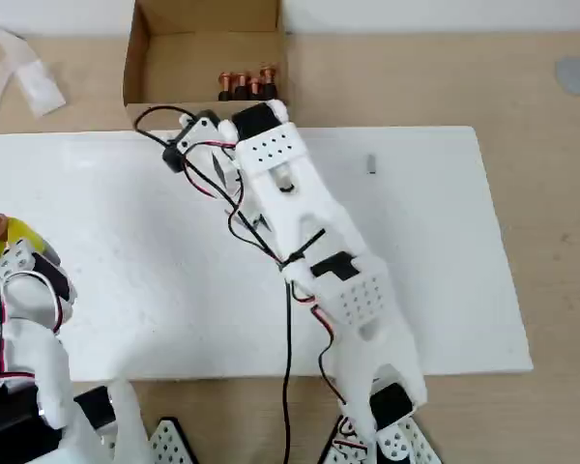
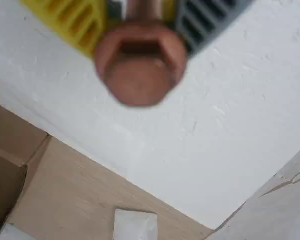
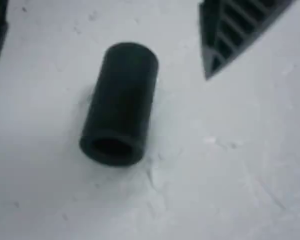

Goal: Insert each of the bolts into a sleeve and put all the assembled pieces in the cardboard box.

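Wooden table (image 1: pixel 553 193) bears a white sheet (image 1: pixel 126 251) and cardboard box (image 1: pixel 137 60)

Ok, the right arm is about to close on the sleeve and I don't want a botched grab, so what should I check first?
1. The sleeve lies between the open fingers of the right gripper: ok.
2. It rests on its side on the white mat, touching neither finger: ok.
3. Its bore is empty at the end facing the wrist camera: ok.
4. The left gripper is shut on the bolt, hex head outward: ok.
5. The bolt's shank sits straight between those fingers: cannot tell, the head hides it.
6. The cardboard box has bare floor beside the assembled pieces: ok.
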Controlling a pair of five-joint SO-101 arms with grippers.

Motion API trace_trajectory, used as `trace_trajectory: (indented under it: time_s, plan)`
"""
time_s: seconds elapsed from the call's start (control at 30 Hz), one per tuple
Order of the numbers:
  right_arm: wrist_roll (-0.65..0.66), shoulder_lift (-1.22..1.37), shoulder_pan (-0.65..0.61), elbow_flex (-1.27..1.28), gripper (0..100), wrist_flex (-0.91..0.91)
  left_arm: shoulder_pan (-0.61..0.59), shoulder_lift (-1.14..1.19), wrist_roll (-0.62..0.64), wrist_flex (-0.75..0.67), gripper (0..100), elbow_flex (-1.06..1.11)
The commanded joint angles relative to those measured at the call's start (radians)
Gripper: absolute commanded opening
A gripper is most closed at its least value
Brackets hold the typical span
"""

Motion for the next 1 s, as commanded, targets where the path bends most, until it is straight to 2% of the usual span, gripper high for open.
trace_trajectory:
  time_s: [0.0, 0.6, 0.97]
  plan:
    - [-0.014, 0.007, -0.012, -0.007, 31.1, 0.020, 0.015, -0.005, -0.006, 0.002, 1, -0.006]
    - [-0.011, 0.111, -0.013, -0.008, 30.9, -0.029, 0.015, -0.005, -0.005, -0.006, 1, 0.029]
    - [-0.009, 0.157, -0.015, -0.010, 4.1, -0.028, 0.015, -0.005, -0.005, -0.006, 1, 0.023]
